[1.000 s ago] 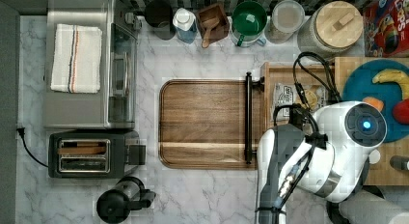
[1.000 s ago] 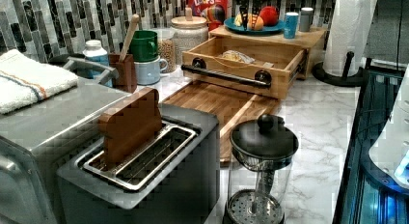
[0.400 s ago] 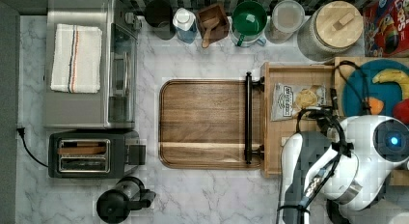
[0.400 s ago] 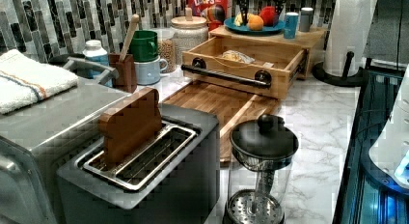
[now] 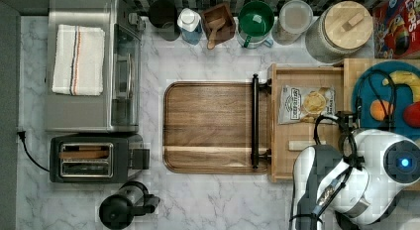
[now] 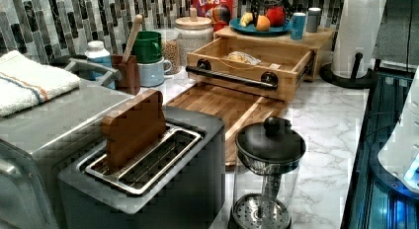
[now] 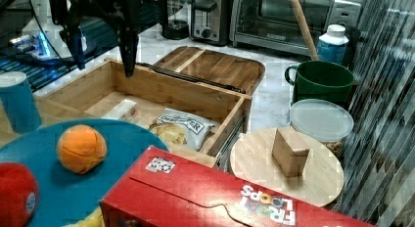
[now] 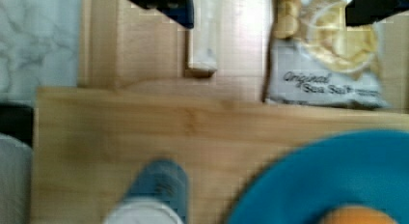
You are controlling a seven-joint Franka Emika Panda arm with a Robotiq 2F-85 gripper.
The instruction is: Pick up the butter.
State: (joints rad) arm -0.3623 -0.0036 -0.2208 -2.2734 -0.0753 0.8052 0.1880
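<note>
The butter (image 5: pixel 301 145) lies flat on the floor of the open wooden drawer (image 5: pixel 275 126), a pale slim stick. In the top view it sits at about seven o'clock from the chip bag (image 5: pixel 306 104), near it but apart, and the white arm (image 5: pixel 346 180) covers the stick's far end. In the right view the butter (image 7: pixel 122 109) rests at nine o'clock from the chip bag (image 7: pixel 182 125), just beside it, on the drawer (image 7: pixel 147 90) floor.

The pincer (image 7: pixel 100 46) hangs above the drawer with its two dark fingers (image 7: pixel 128 46) spread apart, pinching nothing. In the right view the butter lies at about five o'clock from the pincer, lower down and not touched. In the wrist view the butter (image 8: pixel 203 35) lies between the two fingertips, right beside the one (image 8: pixel 169 4) on the marble side, while the other (image 8: pixel 376 7) hangs over the chip bag (image 8: pixel 328 60). The stick's near end stops short of the drawer wall (image 8: pixel 193 132).

A blue plate (image 7: pixel 68 183) with an orange (image 7: pixel 81 147) sits on the wooden box top beside the drawer, and a blue cup (image 7: pixel 18 101) stands near the plate's edge
</note>
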